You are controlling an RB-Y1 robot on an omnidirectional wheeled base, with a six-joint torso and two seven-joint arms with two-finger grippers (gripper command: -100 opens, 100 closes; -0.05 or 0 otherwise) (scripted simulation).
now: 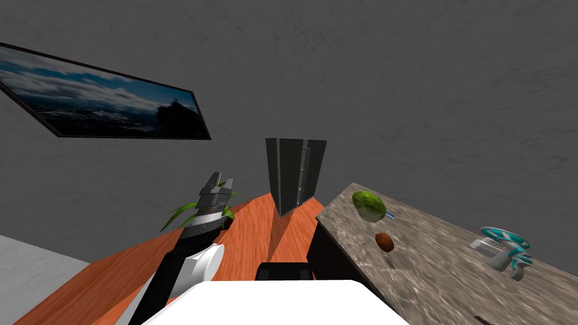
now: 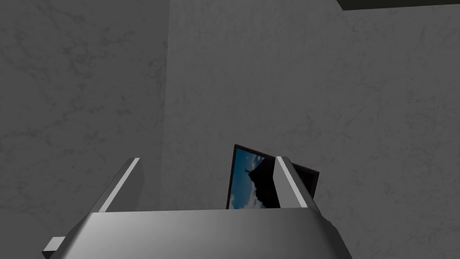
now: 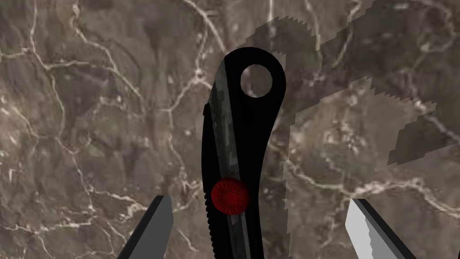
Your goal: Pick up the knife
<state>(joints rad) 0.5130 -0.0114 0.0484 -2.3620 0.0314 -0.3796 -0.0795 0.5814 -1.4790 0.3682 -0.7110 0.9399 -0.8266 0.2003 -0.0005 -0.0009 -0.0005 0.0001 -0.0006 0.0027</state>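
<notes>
Holding left gripper (image 2: 207, 158) up over the orange floor (image 1: 248, 242), fingers wide apart, nothing in them. Right gripper (image 3: 259, 199) spread open over the marble counter (image 3: 90, 112), black knife (image 3: 247, 148) lying between my fingers, untouched.

The left arm (image 1: 179, 257) slants upward, its forearm dark above a white joint; the left tool (image 1: 223, 183) points up and away, and its two fingers (image 2: 287, 182) stand wide apart; the right tool (image 3: 259, 202) faces flat onto the desk (image 3: 90, 112); its fingers (image 3: 152, 227) are also well apart.
</notes>
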